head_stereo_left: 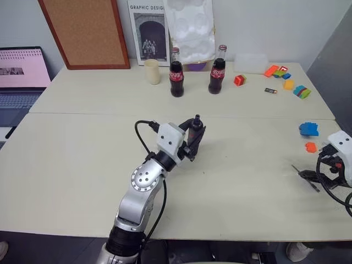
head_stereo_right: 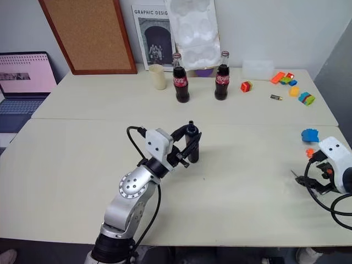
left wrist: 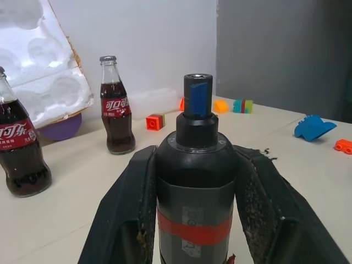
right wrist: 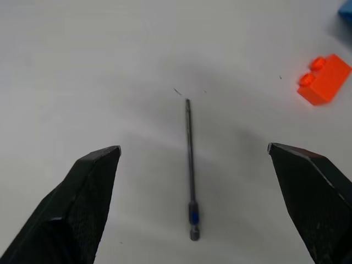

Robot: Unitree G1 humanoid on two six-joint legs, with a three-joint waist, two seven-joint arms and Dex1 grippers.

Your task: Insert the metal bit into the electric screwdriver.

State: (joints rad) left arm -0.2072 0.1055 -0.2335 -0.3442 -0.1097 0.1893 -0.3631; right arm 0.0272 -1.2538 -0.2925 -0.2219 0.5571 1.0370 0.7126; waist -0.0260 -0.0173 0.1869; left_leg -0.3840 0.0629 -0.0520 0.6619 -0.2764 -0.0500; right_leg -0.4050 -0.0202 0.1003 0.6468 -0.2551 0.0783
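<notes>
Bare tabletop (head_stereo_left: 82,165): wide unobstructed stretch along the robot's left and near side.

Centre: occupied by the left hand (head_stereo_left: 193,137), clamped on the upright electric screwdriver (left wrist: 196,181); open surface is found around it.

Far side: two cola bottles (head_stereo_left: 176,72) and a cream cup (head_stereo_left: 152,71) stand close together; a battery (head_stereo_left: 270,91) and coloured blocks (head_stereo_left: 286,77) are scattered beyond, well apart from the centre.

Right edge: the metal bit (right wrist: 190,168) lies flat between the spread fingers (right wrist: 82,203) of the right hand (right wrist: 192,206), nothing touching it. An orange brick (right wrist: 323,80) and a blue piece (head_stereo_left: 308,128) lie near.
</notes>
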